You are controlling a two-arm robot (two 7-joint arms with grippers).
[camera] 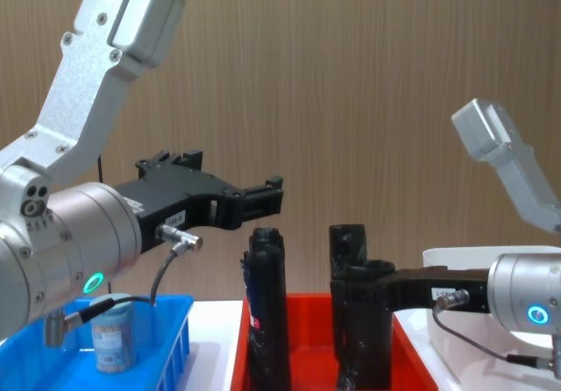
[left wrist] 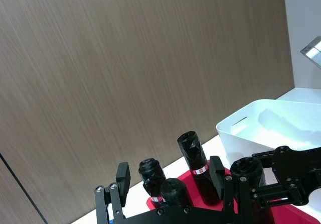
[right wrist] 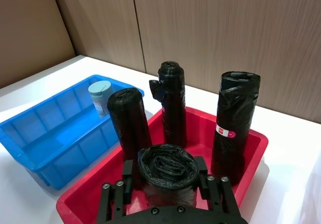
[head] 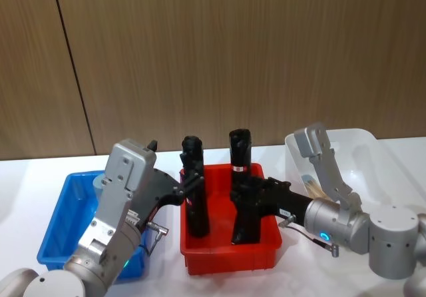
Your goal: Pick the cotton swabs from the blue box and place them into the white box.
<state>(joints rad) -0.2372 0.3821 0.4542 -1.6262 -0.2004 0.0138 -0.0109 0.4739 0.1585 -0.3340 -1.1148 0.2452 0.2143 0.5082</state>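
Observation:
One cotton swab jar point(right wrist: 99, 97) with a pale lid stands upright in the far corner of the blue box point(right wrist: 45, 128); the chest view shows the jar point(camera: 112, 338) low on the left. My left gripper point(left wrist: 169, 178) is open and holds nothing. It hovers by the left side of the red bin point(head: 226, 257), near a black roll point(camera: 266, 303). My right gripper point(right wrist: 165, 176) is closing on another black roll point(right wrist: 166, 166) standing in the red bin. The white box point(head: 363, 140) sits at the right, behind my right arm.
Several tall black rolls stand upright in the red bin, which lies between the blue box point(head: 60, 224) and the white box. A tan item point(head: 314, 185) lies in the white box, partly hidden by my right arm. A wooden wall runs behind the table.

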